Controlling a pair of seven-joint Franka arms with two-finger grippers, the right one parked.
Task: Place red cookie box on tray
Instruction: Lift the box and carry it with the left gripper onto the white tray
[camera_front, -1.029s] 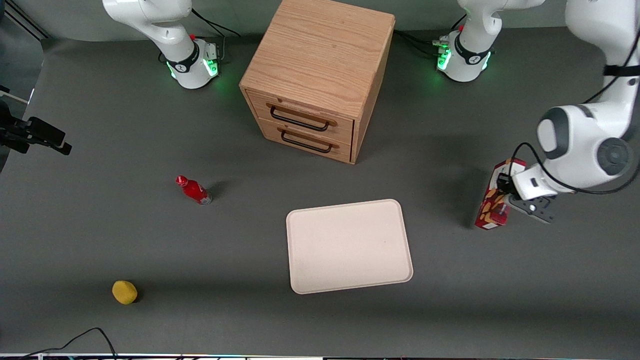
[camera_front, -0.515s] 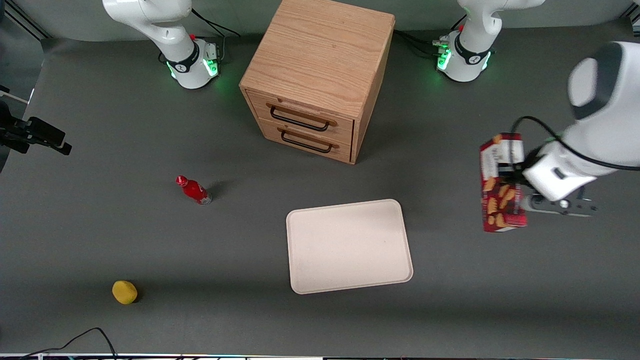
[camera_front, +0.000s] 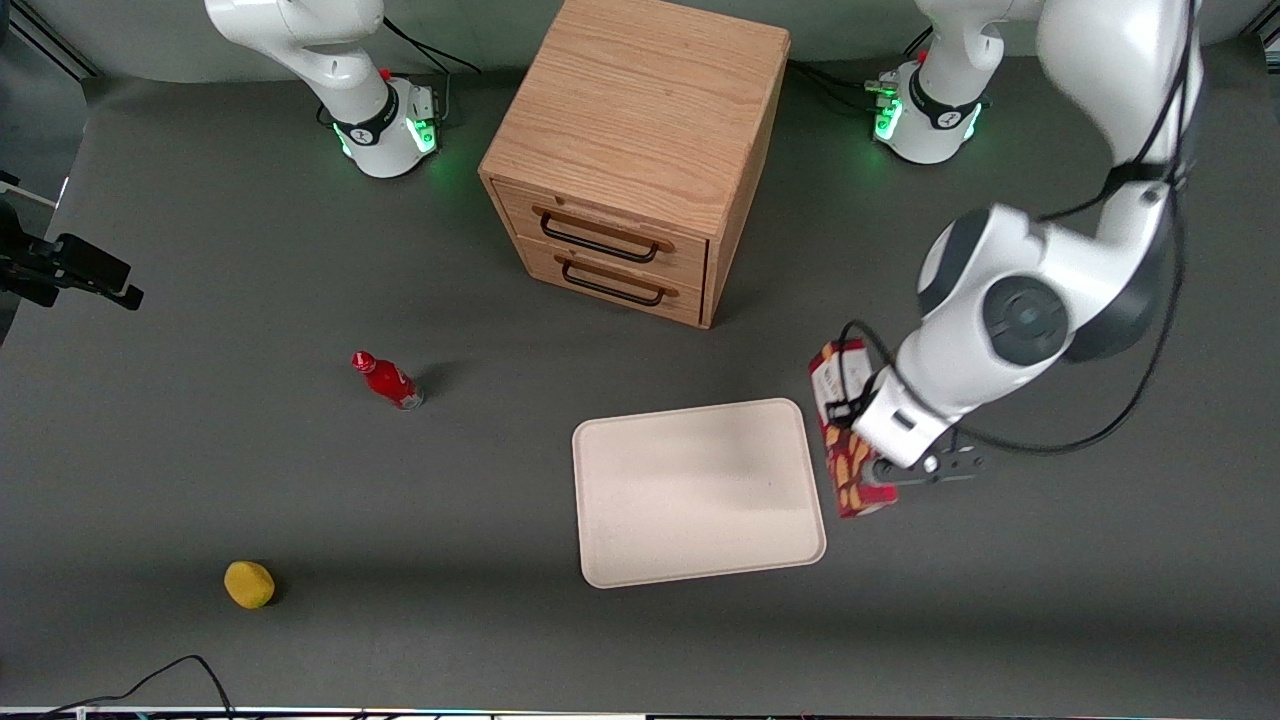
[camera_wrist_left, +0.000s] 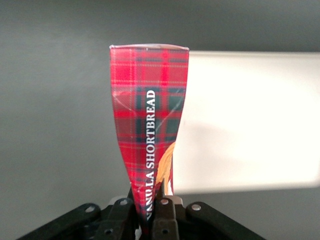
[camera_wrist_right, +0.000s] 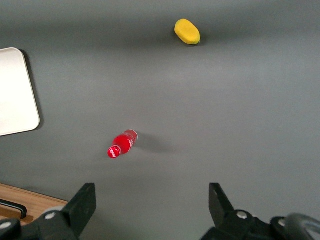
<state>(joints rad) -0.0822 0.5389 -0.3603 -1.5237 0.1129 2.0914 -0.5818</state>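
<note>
My left gripper (camera_front: 868, 470) is shut on the red cookie box (camera_front: 845, 430), a slim tartan carton with cookie pictures. It hangs in the air just beside the tray's edge at the working arm's end. The cream tray (camera_front: 697, 491) lies flat on the grey table, nearer the front camera than the wooden drawer cabinet. In the left wrist view the red cookie box (camera_wrist_left: 149, 131) stands pinched between my fingers (camera_wrist_left: 164, 216), with the tray (camera_wrist_left: 250, 120) below and beside it.
A wooden two-drawer cabinet (camera_front: 632, 160) stands farther from the front camera than the tray. A small red bottle (camera_front: 386, 380) and a yellow lemon-like object (camera_front: 249, 584) lie toward the parked arm's end of the table.
The gripper lifted the cookie box off the table and carried it sideways toward the tray, from the working arm's end to the tray's edge.
</note>
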